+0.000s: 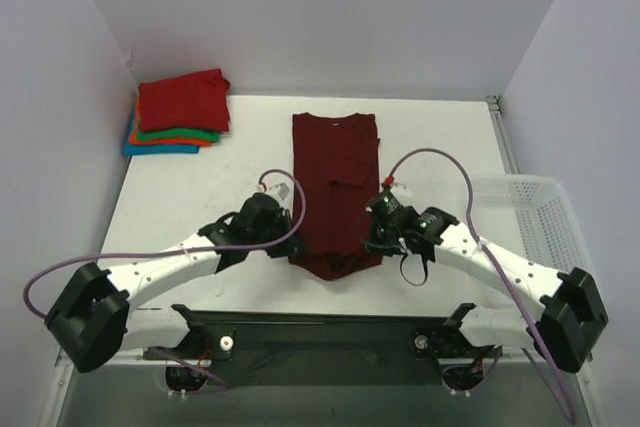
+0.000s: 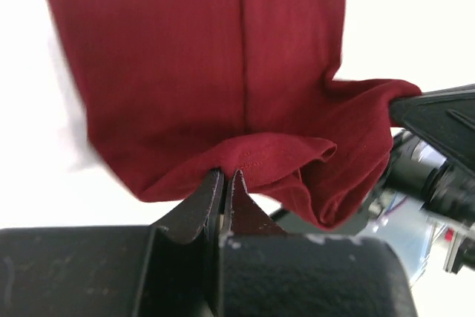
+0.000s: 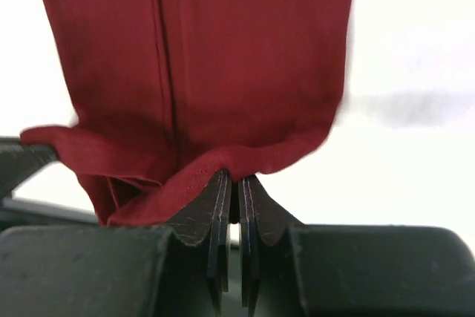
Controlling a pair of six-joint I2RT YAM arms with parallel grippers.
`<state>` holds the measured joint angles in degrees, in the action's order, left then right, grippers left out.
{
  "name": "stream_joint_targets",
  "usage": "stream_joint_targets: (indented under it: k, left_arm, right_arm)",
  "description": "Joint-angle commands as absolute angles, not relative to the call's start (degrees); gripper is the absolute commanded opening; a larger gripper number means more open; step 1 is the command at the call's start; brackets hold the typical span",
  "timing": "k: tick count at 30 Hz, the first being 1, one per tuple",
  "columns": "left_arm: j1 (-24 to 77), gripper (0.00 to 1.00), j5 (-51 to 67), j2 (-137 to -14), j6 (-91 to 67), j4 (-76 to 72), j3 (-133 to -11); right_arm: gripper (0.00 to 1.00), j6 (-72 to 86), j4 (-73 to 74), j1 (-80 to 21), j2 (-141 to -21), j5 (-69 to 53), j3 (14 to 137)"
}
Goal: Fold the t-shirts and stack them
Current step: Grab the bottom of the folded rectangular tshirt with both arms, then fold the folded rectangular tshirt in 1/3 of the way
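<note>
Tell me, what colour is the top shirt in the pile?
The top shirt is bright red, clearest in the top external view.

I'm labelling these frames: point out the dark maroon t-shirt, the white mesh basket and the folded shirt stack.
Dark maroon cloth t-shirt (image 1: 335,162): top view, mid-body.
White mesh plastic basket (image 1: 512,183): top view, far rim.
Stack of folded shirts (image 1: 183,102): top view, red top shirt.

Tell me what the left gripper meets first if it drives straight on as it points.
The maroon shirt: the left gripper is shut on its hem, and more shirt lies ahead.
</note>
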<state>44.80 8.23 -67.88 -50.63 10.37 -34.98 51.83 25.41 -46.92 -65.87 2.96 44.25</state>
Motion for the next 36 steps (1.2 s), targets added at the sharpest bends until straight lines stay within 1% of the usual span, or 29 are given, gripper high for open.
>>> stream_joint_targets:
  k: [1,2,7,16,19,23,30,36]
  left_arm:
    - [42.81,0.0,10.63,-74.06,-47.55,5.54,-42.0]
    - [41.41,0.0,11.16,-75.74,-47.55,5.45,-45.23]
    - [38.15,0.0,12.04,-84.45,-48.16,4.13,-53.07]
    - [32.44,0.0,10.28,-96.75,-47.99,3.61,-63.18]
    - [30.94,0.0,11.25,-100.62,-47.9,3.87,-67.04]
    - [29.01,0.0,12.39,-104.58,-47.64,4.22,-70.92]
    - [27.16,0.0,13.36,-107.49,-48.08,2.9,-72.25]
    - [26.02,0.0,14.5,-108.89,-48.25,1.67,-72.16]
  right_arm:
    - [0.0,45.36,24.09,-42.46,-71.78,6.42,50.17]
    - [0.0,44.92,23.47,-41.49,-72.94,6.15,52.19]
    - [0.0,42.72,20.13,-36.04,-81.63,5.1,57.39]
    - [0.0,40.69,16.52,-28.57,-94.73,0.71,66.52]
    - [0.0,39.99,16.17,-26.55,-97.63,0.53,68.9]
    - [0.0,39.81,16.17,-23.48,-100.72,-2.89,72.85]
    - [0.0,38.94,16.26,-20.57,-104.41,-5.62,75.76]
    - [0.0,38.23,16.35,-19.16,-105.56,-6.24,75.85]
